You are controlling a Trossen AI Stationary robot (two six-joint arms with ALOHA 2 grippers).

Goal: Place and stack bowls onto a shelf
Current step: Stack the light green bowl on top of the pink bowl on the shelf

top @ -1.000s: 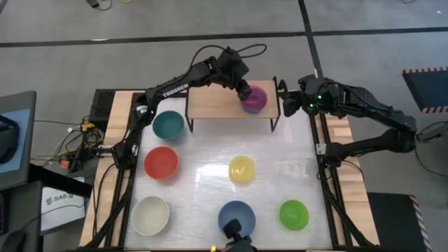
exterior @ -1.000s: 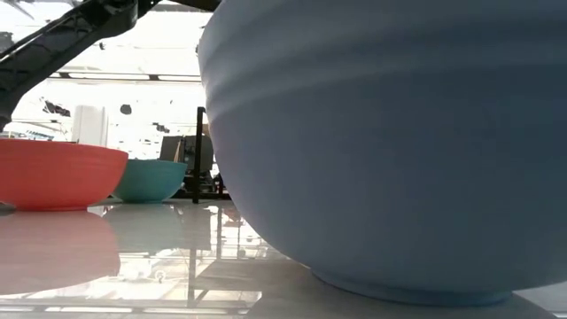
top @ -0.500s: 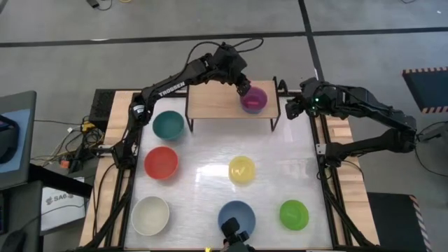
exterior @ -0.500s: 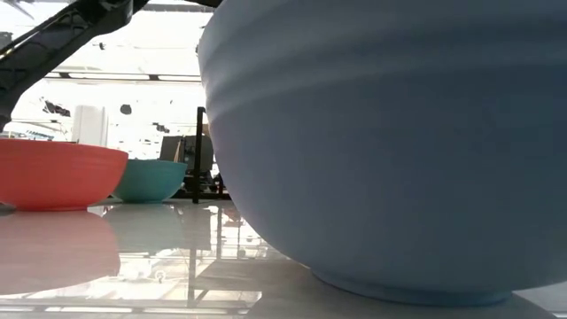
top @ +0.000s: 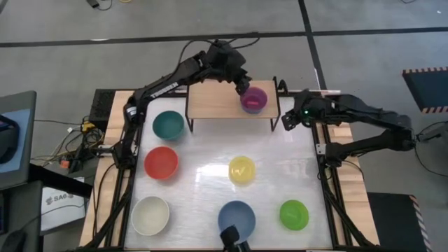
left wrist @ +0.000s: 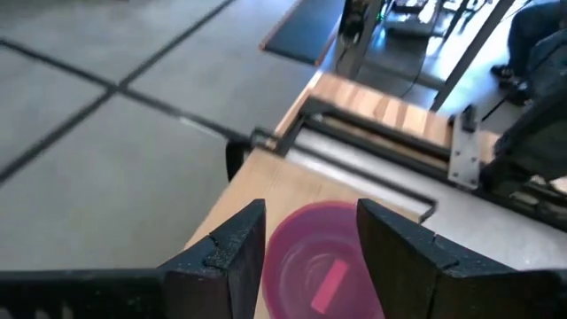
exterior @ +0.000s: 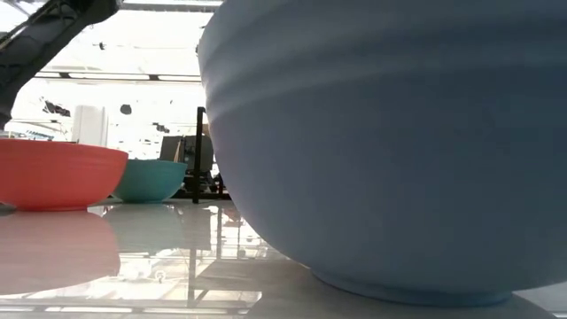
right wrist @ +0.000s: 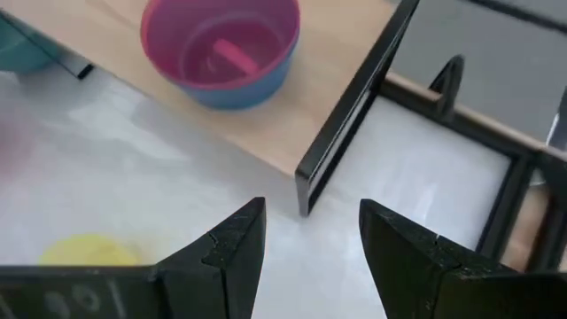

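The light-wood shelf [top: 217,103] stands at the table's far edge. On its right end sits a magenta bowl [top: 254,99], nested in a cyan bowl [right wrist: 252,87]. My left gripper [left wrist: 310,252] hovers open just above the magenta bowl's far-left rim, its fingers clear of it. My right gripper [top: 287,120] is open and holds nothing, beside the shelf's right legs. The teal [top: 168,124], red [top: 161,162], yellow [top: 241,169], white [top: 150,215], blue [top: 236,217] and lime green [top: 294,214] bowls rest on the tabletop.
The shelf's black right leg [right wrist: 350,115] stands just ahead of my right gripper. In the low view the blue bowl [exterior: 381,142] fills most of the picture, with the red bowl [exterior: 58,173] and teal bowl [exterior: 151,180] behind it. The shelf's left and middle are bare wood.
My left gripper has come off the magenta bowl's rim and drawn back a little, up and toward the far edge. The bowl stays nested on the shelf. My right gripper has moved a little toward the table's near edge.
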